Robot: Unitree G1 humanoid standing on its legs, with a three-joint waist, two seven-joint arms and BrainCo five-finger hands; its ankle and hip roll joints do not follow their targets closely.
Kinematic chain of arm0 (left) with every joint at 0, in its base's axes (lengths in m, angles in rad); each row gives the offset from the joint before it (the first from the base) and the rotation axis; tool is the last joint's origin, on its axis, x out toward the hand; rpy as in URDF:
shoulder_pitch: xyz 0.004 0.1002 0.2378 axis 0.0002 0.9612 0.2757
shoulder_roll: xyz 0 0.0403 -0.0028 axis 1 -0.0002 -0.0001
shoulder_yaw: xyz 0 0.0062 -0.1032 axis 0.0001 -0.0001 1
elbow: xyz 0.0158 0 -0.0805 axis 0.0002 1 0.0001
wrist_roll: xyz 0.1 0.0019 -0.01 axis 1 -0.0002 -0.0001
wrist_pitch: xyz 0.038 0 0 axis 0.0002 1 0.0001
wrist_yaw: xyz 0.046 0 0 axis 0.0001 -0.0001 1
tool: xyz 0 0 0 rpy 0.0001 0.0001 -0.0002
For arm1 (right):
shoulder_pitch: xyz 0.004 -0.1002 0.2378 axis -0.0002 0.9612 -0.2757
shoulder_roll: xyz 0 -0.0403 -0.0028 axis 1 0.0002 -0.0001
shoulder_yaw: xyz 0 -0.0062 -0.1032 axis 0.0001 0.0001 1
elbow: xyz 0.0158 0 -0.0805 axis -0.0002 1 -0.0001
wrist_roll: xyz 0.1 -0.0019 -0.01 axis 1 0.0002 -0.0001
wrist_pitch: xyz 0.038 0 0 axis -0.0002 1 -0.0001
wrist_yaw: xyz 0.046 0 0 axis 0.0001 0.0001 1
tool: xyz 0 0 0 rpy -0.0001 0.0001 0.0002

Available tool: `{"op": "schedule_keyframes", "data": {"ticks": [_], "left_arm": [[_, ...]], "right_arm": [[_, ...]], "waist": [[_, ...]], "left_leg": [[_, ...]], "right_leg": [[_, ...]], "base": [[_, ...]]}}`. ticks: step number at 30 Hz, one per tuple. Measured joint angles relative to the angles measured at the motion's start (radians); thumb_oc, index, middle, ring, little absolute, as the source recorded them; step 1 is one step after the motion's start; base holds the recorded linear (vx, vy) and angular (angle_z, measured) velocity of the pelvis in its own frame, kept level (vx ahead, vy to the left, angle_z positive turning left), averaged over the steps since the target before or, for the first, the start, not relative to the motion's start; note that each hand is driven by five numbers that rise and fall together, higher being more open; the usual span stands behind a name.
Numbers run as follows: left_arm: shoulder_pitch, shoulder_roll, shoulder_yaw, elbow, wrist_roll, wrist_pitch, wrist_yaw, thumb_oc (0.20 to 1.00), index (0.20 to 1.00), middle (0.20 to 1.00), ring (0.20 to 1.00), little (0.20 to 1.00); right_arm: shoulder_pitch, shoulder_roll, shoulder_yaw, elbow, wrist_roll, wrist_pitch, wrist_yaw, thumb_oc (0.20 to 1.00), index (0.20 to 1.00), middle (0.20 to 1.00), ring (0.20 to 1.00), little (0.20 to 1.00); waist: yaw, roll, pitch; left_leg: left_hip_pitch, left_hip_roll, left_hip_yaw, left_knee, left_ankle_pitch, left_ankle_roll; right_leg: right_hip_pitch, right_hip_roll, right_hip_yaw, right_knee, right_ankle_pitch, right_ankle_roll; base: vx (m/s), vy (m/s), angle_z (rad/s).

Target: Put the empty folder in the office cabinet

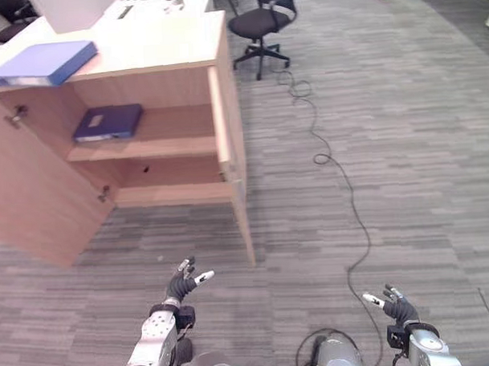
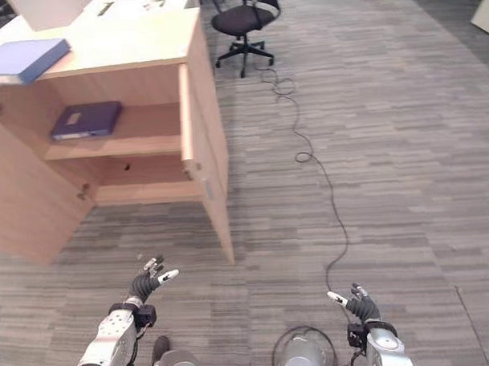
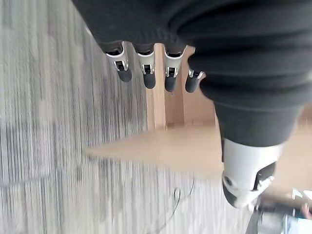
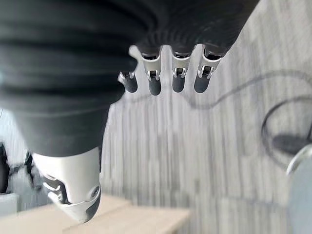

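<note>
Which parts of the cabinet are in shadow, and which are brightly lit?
Left eye view: the cabinet interior is shaded, darkest under the shelf; the dark folder sits in dim light. Its top, bearing the blue folder, is brightly lit.

Cabinet (image 1: pixel 225 95) — light-blue folder (image 1: pixel 43 63) on top, dark-blue folder (image 1: pixel 108 122) on shelf (image 1: pixel 171 145).

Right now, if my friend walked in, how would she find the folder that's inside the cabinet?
Find the light wooden cabinet with its doors open. Look on its upper shelf, towards the left: a dark blue flat folder lies there. The other folder, a lighter blue one, lies on top of the cabinet, not inside.
</note>
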Motion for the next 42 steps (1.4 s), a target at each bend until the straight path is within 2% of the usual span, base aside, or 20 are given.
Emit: {"op": "schedule_keyframes", "data": {"ticks": [1,3,4,5,6,7,8,9,11,12,14,18,24,27,31,33,36,37,40,42], "left_arm": [[0.007,0.044,-0.005,0.005,0.0,0.003,-0.007,1.0,1.0,1.0,1.0,1.0],[0.014,0.111,-0.017,0.001,0.0,0.004,-0.013,1.0,1.0,1.0,1.0,1.0],[0.015,0.144,-0.018,0.001,0.0,0.005,-0.014,1.0,1.0,1.0,1.0,1.0],[0.014,0.185,-0.012,-0.002,0.0,0.006,-0.013,1.0,1.0,1.0,1.0,1.0],[0.014,0.193,-0.016,-0.012,0.0,0.006,-0.014,1.0,1.0,1.0,1.0,1.0],[0.011,0.184,-0.015,-0.017,0.0,0.006,-0.015,1.0,1.0,1.0,1.0,1.0],[-0.001,0.171,-0.011,-0.021,0.0,0.005,-0.013,1.0,1.0,1.0,1.0,1.0],[-0.009,0.146,0.007,-0.019,0.0,0.001,-0.014,1.0,1.0,1.0,1.0,1.0],[-0.004,0.122,0.007,-0.045,0.0,0.001,-0.014,1.0,1.0,1.0,1.0,1.0],[0.017,0.111,0.01,-0.055,0.0,-0.002,-0.016,1.0,1.0,1.0,1.0,1.0],[0.038,0.107,0.005,-0.043,0.001,0.01,-0.021,1.0,1.0,1.0,1.0,1.0],[0.047,0.109,0.005,-0.04,0.0,0.022,-0.021,1.0,1.0,1.0,1.0,1.0],[0.02,0.107,-0.004,-0.088,0.001,0.022,-0.042,1.0,1.0,1.0,1.0,1.0],[0.014,0.097,-0.003,-0.088,0.001,0.023,-0.042,1.0,1.0,1.0,1.0,1.0],[-0.015,0.077,0.002,-0.085,-0.007,0.023,-0.039,1.0,1.0,1.0,1.0,1.0],[-0.002,0.07,0.0,-0.076,-0.007,0.026,-0.04,1.0,1.0,1.0,1.0,1.0],[-0.018,0.07,-0.004,-0.077,-0.009,0.026,-0.038,1.0,1.0,1.0,1.0,1.0],[-0.029,0.064,-0.005,-0.077,-0.009,0.026,-0.039,1.0,1.0,1.0,1.0,1.0],[-0.037,0.037,-0.006,-0.076,-0.009,0.023,-0.035,1.0,1.0,1.0,1.0,1.0],[-0.018,0.031,-0.008,-0.075,-0.009,0.024,-0.033,1.0,1.0,1.0,1.0,1.0]], "right_arm": [[0.011,0.056,-0.008,0.021,-0.006,0.005,-0.001,1.0,1.0,1.0,1.0,1.0],[0.041,0.125,-0.006,0.026,-0.007,0.004,0.011,1.0,1.0,1.0,1.0,1.0],[0.03,0.154,-0.005,0.027,-0.007,0.003,0.011,1.0,1.0,1.0,1.0,1.0],[-0.004,0.184,0.024,0.022,-0.006,0.001,0.009,1.0,1.0,1.0,1.0,1.0],[-0.021,0.192,0.039,0.02,-0.006,0.001,0.009,1.0,1.0,1.0,1.0,1.0],[-0.027,0.194,0.063,0.02,-0.006,0.001,0.01,1.0,1.0,1.0,1.0,1.0],[-0.031,0.199,0.08,0.019,-0.006,0.002,0.012,1.0,1.0,1.0,1.0,1.0],[-0.022,0.195,0.09,0.02,-0.006,0.001,0.013,1.0,1.0,1.0,1.0,1.0],[-0.012,0.192,0.089,0.02,-0.006,0.004,0.011,1.0,1.0,1.0,1.0,1.0],[-0.022,0.194,0.097,0.023,-0.006,0.001,0.011,1.0,1.0,1.0,1.0,1.0],[-0.033,0.194,0.108,0.022,-0.006,0.0,0.017,1.0,1.0,1.0,1.0,1.0],[-0.06,0.189,0.108,0.035,-0.005,-0.005,0.012,1.0,1.0,1.0,1.0,1.0],[-0.049,0.165,0.092,0.036,-0.005,-0.008,0.009,1.0,1.0,1.0,1.0,1.0],[-0.055,0.153,0.092,0.036,-0.005,-0.009,0.011,1.0,1.0,1.0,1.0,1.0],[-0.074,0.147,0.088,0.038,-0.005,-0.007,0.012,1.0,1.0,1.0,1.0,1.0],[-0.071,0.145,0.088,0.038,-0.004,-0.008,0.011,1.0,1.0,1.0,1.0,1.0],[-0.058,0.129,0.083,0.037,-0.004,-0.006,0.01,1.0,1.0,1.0,1.0,1.0],[-0.045,0.121,0.066,0.037,-0.004,-0.005,0.009,1.0,1.0,1.0,1.0,1.0],[-0.02,0.084,0.061,0.039,-0.005,-0.004,0.009,1.0,1.0,1.0,1.0,1.0],[-0.023,0.064,0.06,0.038,-0.005,-0.005,0.008,1.0,1.0,1.0,1.0,1.0]], "waist": [[0.013,-0.096,-0.014],[0.055,-0.161,-0.035],[0.061,-0.177,-0.034],[0.062,-0.179,-0.019],[0.057,-0.163,-0.006],[0.051,-0.14,0.008],[0.055,-0.119,0.019],[0.046,-0.085,0.029],[0.046,-0.087,0.03],[0.056,-0.074,0.045],[0.049,-0.077,0.052],[0.044,-0.121,0.068],[0.031,-0.128,0.077],[0.026,-0.099,0.087],[0.03,-0.111,0.105],[0.022,-0.111,0.106],[-0.017,-0.108,0.101],[-0.036,-0.098,0.094],[-0.03,-0.063,0.073],[-0.027,-0.04,0.061]], "left_leg": [[0.007,-0.107,0.015,-0.004,-0.029,-0.049],[-0.021,-0.189,0.045,0.02,-0.055,-0.029],[-0.023,-0.216,0.061,0.031,-0.058,-0.011],[-0.042,-0.26,0.097,0.075,-0.078,0.04],[-0.054,-0.275,0.104,0.101,-0.1,0.078],[-0.052,-0.289,0.093,0.098,-0.118,0.116],[-0.035,-0.293,0.089,0.071,-0.108,0.152],[-0.015,-0.3,0.051,0.012,-0.074,0.142],[0.004,-0.341,0.054,-0.028,-0.049,0.171],[0.014,-0.334,0.055,-0.042,-0.043,0.176],[0.032,-0.347,0.054,-0.08,-0.031,0.182],[0.055,-0.354,0.042,-0.117,-0.004,0.162],[0.072,-0.366,0.016,-0.098,0.007,0.144],[0.077,-0.367,0.037,-0.063,0.017,0.126],[-0.099,-0.386,0.019,0.201,0.06,0.053],[-0.084,-0.379,0.02,0.238,0.048,0.061],[-0.068,-0.276,0.05,0.155,0.035,0.069],[-0.032,-0.209,0.059,0.014,0.043,0.058],[0.02,-0.15,0.037,-0.127,0.06,0.05],[0.028,-0.146,-0.008,-0.156,0.067,0.038]], "right_leg": [[0.004,-0.08,0.078,-0.051,0.041,0.016],[0.037,-0.13,0.102,-0.192,0.256,-0.044],[0.033,-0.146,0.105,-0.227,0.353,-0.075],[0.001,-0.18,0.092,-0.251,0.566,-0.08],[-0.017,-0.194,0.069,-0.252,0.668,-0.12],[-0.032,-0.175,0.086,-0.197,0.653,-0.11],[-0.057,-0.126,0.114,-0.095,0.484,-0.05],[-0.06,-0.035,0.148,0.042,0.266,-0.037],[-0.052,0.026,0.139,0.037,0.189,-0.032],[-0.035,0.081,0.131,-0.007,0.15,-0.023],[0.004,0.165,0.054,-0.112,0.133,-0.057],[0.089,0.225,0.102,-0.296,0.119,-0.046],[0.223,0.239,0.099,-0.44,0.121,-0.041],[0.257,0.239,0.099,-0.464,0.119,-0.044],[0.221,0.2,0.118,-0.452,0.12,-0.101],[0.255,0.201,0.107,-0.485,0.141,-0.112],[0.264,0.197,0.058,-0.496,0.152,-0.1],[0.26,0.206,0.05,-0.489,0.148,-0.099],[0.259,0.206,0.066,-0.488,0.147,-0.078],[0.26,0.198,0.085,-0.49,0.149,-0.049]], "base": [[-0.03,0.379,0.62],[-0.09,0.419,0.15],[-0.14,0.713,-0.28],[-0.1,0.79,-0.32],[-0.04,0.865,-0.2],[0.0,0.486,0.01],[0.01,0.417,0.37],[0.01,0.384,0.57],[0.01,0.365,0.32],[0.01,0.168,-0.08],[0.06,0.221,-0.03],[0.07,0.089,0.1],[0.1,0.011,0.29],[0.01,0.006,0.03],[0.05,0.034,0.02],[0.12,0.136,-0.17],[0.22,0.246,0.12],[0.21,0.215,0.35],[0.18,0.225,0.13],[0.16,0.236,-0.19]]}}
